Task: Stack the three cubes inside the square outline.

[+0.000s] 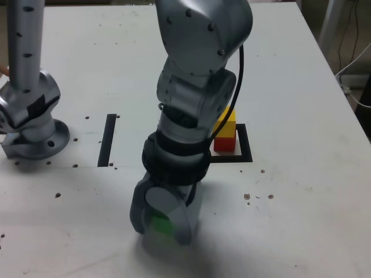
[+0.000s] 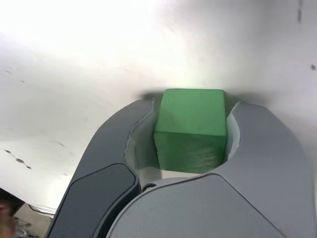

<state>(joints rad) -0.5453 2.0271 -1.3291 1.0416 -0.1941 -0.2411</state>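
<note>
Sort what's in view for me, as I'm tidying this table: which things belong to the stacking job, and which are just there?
Part of the job:
- green cube, between the fingers of the tool
- yellow cube, on the red one
- red cube
- square outline, around the red cube

Just there:
- straight black tape strip
- white cable

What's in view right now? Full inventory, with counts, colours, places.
green cube: 1, green, between the gripper's jaws
yellow cube: 1, yellow, on top of the red cube, partly hidden by the arm
red cube: 1, red, inside the square outline
square outline: 1, black, right of the arm in the exterior view, partly hidden
tape strip: 1, black, exterior view's left of the arm
table: 1, white with dark specks, under everything
cables: several, light and dark, exterior view's right edge
arm: 1, grey and black
gripper: 1, grey, around the green cube
</note>
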